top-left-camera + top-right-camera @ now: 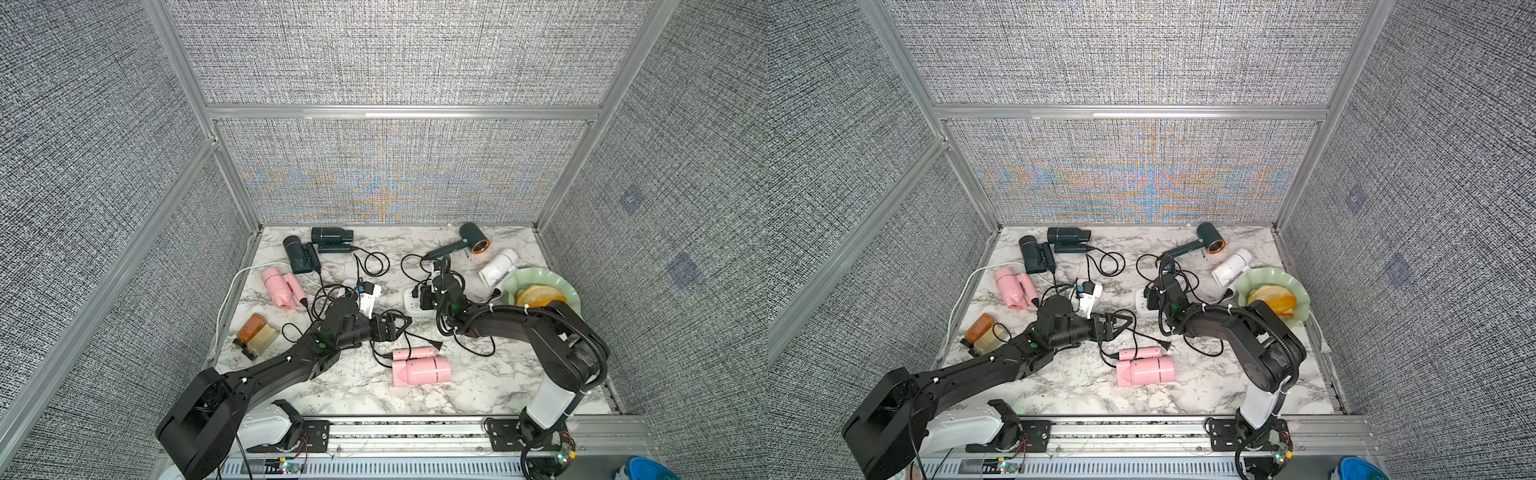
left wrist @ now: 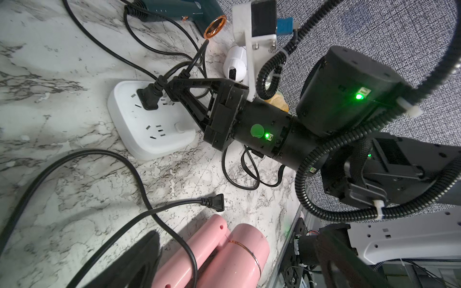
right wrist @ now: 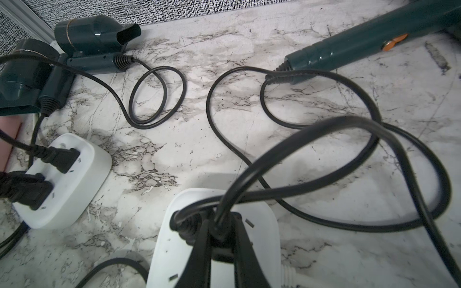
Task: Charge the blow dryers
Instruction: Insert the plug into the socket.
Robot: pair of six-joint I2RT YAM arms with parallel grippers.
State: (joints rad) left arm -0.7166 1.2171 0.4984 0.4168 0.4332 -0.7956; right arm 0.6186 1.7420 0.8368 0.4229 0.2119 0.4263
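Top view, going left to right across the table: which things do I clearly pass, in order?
amber bottle → dark teal dryer by the back wall → near pink dryer → white dryer. Things whose places overlap these are left out.

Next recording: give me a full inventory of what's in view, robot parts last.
pink blow dryers: two, pink, left side and front centre.
teal blow dryers: two, dark teal, back left.
green blow dryer: one, dark green with copper ring, back right.
white blow dryer: one, white, right side.
power strips: two, white, mid-table.
loose plug: one, black, by the front pink dryer.
cords: several, black, looped between dryers and strips.
bottle: one, amber, lying at the left edge.
plate: one, pale green, right edge, holding orange-yellow food.
table: one, white marble pattern.
left gripper: one, black, fingers open, over the cords.
right gripper: one, black, fingers shut on a black plug at the right power strip.
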